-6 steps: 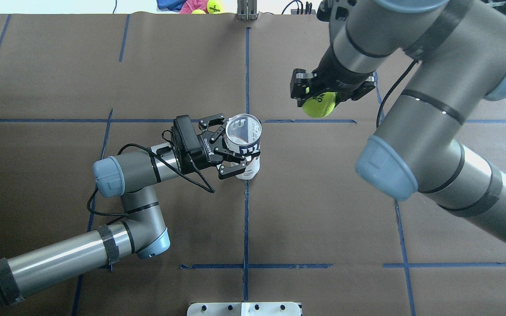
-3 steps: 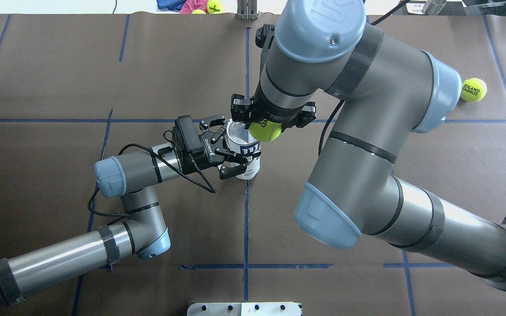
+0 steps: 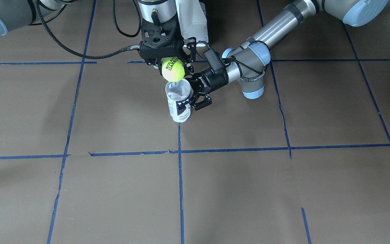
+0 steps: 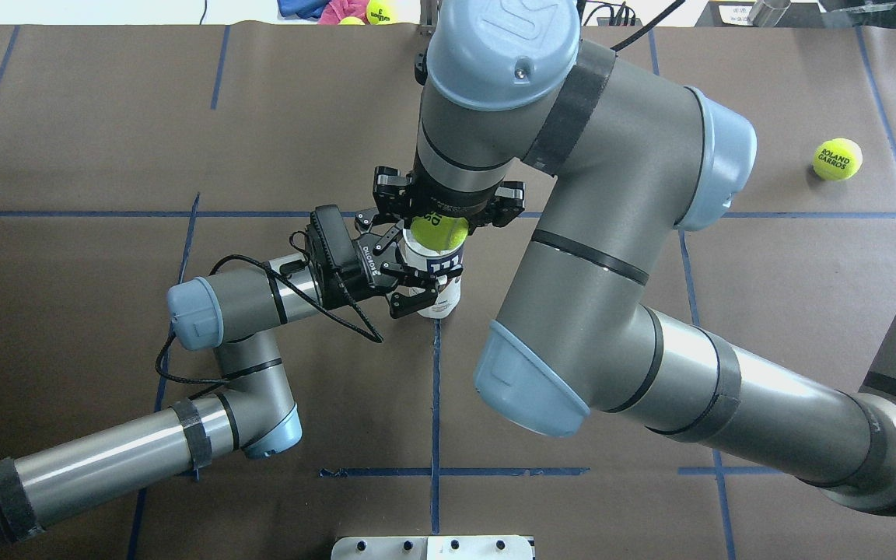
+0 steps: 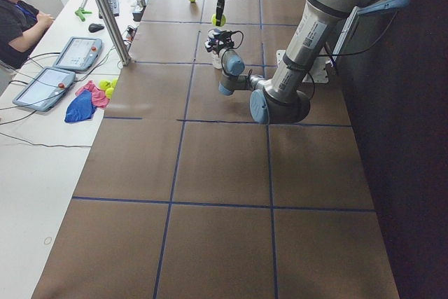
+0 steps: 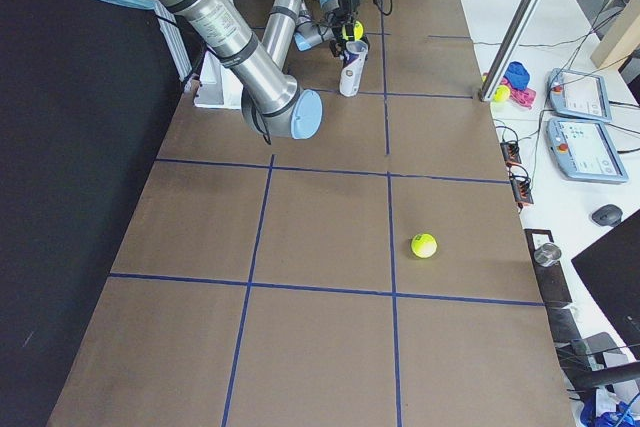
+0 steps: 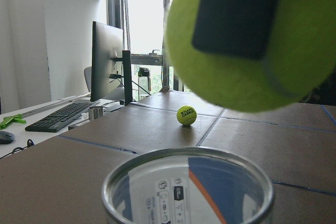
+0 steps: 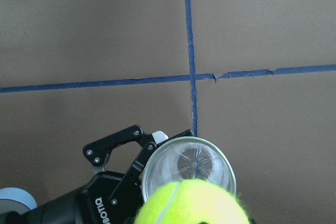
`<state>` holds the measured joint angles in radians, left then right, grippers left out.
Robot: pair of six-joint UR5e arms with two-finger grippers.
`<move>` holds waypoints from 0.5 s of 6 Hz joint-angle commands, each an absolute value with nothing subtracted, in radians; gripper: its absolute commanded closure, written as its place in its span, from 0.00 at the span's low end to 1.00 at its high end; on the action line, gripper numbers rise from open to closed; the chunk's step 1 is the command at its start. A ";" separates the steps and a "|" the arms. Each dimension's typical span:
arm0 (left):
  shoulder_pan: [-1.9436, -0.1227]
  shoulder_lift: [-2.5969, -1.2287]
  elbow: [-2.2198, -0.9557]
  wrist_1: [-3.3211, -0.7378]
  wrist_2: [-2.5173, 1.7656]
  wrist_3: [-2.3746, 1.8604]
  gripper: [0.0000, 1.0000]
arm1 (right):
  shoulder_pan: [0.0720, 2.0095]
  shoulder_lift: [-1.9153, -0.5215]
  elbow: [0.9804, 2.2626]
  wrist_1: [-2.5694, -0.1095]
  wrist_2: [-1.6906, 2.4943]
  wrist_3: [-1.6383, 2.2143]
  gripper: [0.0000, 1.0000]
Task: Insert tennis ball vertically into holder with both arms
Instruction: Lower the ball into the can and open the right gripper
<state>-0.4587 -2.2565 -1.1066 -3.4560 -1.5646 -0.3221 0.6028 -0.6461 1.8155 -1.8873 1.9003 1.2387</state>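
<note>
The holder [image 4: 434, 281] is a clear can with a navy and white label, standing upright at the table's middle, mouth up. My left gripper [image 4: 417, 271] comes in from the side and is shut on the holder [image 3: 178, 101]. My right gripper [image 4: 439, 225] points down and is shut on a yellow-green tennis ball [image 4: 439, 232]. The ball [image 3: 173, 69] hangs just above the holder's open mouth, apart from the rim. In the right wrist view the ball [image 8: 194, 203] overlaps the near edge of the holder's mouth [image 8: 189, 165]. In the left wrist view the ball [image 7: 252, 40] is above the holder's rim [image 7: 189, 182].
A second tennis ball [image 4: 837, 159] lies on the brown table at the far right; it also shows in the exterior right view [image 6: 424, 245]. More balls and cloths [image 4: 355, 9] lie past the far edge. An operator [image 5: 17, 5] sits by tablets beside the table.
My right arm has swung left with the ball, from well right of the holder to over its mouth. The left gripper and holder have not moved.
</note>
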 commanded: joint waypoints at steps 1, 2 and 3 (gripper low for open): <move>-0.459 -2.255 -1.108 -3.456 -1.565 -0.322 0.20 | 0.615 -0.606 1.744 -1.887 1.901 1.226 0.97; -0.459 -2.255 -1.106 -3.456 -1.565 -0.322 0.20 | 0.615 -0.607 1.724 -1.887 1.901 1.221 0.97; -0.459 -2.255 -1.106 -3.456 -1.565 -0.322 0.20 | 0.614 -0.607 1.724 -1.887 1.902 1.221 0.94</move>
